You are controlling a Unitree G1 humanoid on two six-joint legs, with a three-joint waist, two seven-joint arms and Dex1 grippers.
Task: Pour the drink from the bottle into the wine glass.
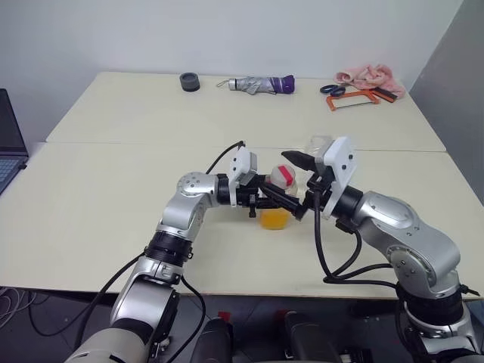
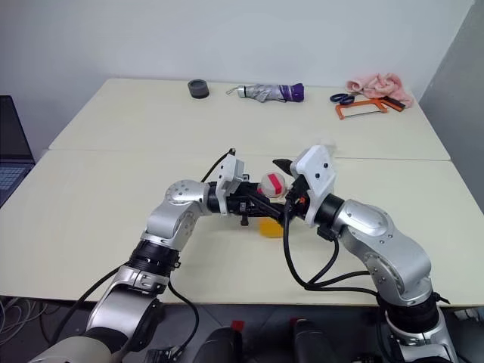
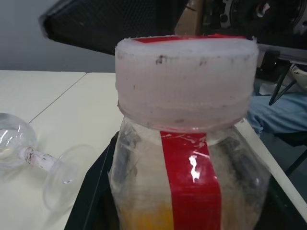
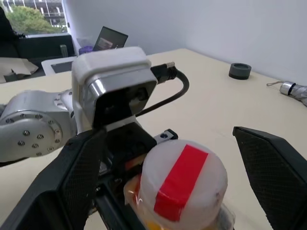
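Left wrist view shows the bottle (image 3: pixel 184 158) clamped upright in the left tool (image 1: pixel 281 198), above the bench (image 1: pixel 113 197). Its cap (image 3: pixel 184 86) is whitish with a red strip across the top; red tape runs down the side, no writing legible. Drink (image 3: pixel 146 218) sits low inside. Right tool (image 4: pixel 158 167) spreads wide, fingers flanking the cap. Glass (image 3: pixel 29 153) lies on its side on the bench.
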